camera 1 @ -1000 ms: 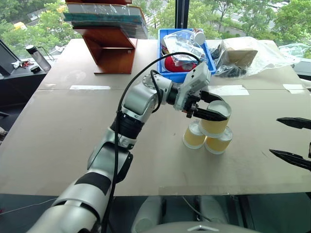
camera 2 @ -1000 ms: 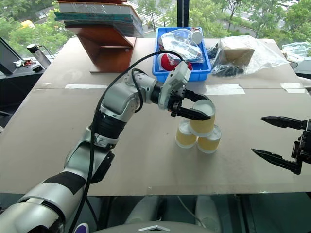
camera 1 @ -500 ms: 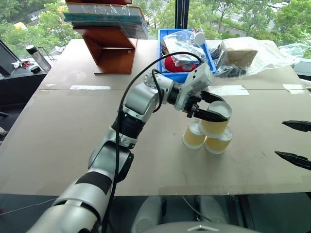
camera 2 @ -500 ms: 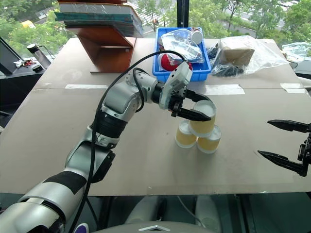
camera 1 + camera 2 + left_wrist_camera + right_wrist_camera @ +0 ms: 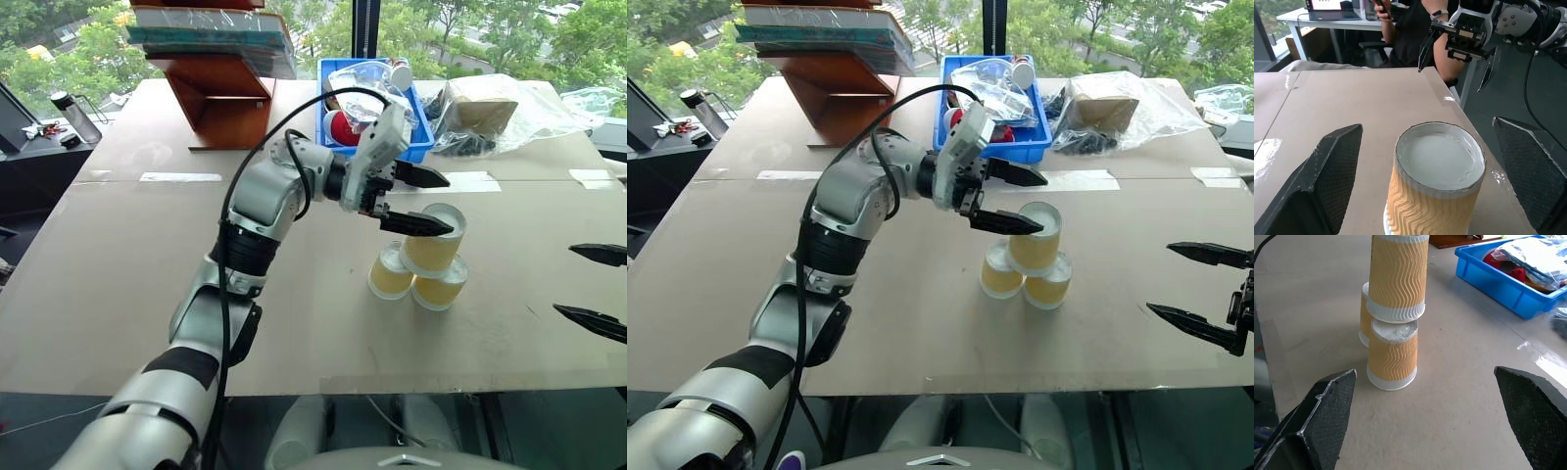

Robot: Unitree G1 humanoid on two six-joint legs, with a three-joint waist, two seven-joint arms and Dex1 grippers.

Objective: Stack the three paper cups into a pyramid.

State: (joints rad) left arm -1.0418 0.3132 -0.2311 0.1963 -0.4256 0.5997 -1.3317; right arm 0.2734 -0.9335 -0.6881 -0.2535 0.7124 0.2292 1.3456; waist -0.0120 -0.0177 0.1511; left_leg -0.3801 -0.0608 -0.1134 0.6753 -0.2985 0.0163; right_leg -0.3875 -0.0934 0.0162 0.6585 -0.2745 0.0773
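Observation:
Two of the paper cups (image 5: 392, 275) (image 5: 441, 288) stand upside down, side by side, at the middle of the table. The third cup (image 5: 432, 243) rests upside down across their bases. My left gripper (image 5: 438, 203) is open, one finger on each side of the top cup's upper end, touching nothing. In the left wrist view its fingers (image 5: 1322, 181) flank the top cup (image 5: 1435, 181) with gaps on both sides. My right gripper (image 5: 563, 280) hangs open at the table's right, apart from the stack (image 5: 1396, 308).
A blue bin (image 5: 345, 149) with bagged items sits behind the cups. Clear plastic bags (image 5: 500, 113) lie to its right, and a wooden stand (image 5: 220, 98) with books is at the back left. A person (image 5: 1415, 34) sits beyond the table's right edge.
The left gripper has opened and let go of the top cup, then drawn back a little up and to the left. The cup stays on the two lower cups.

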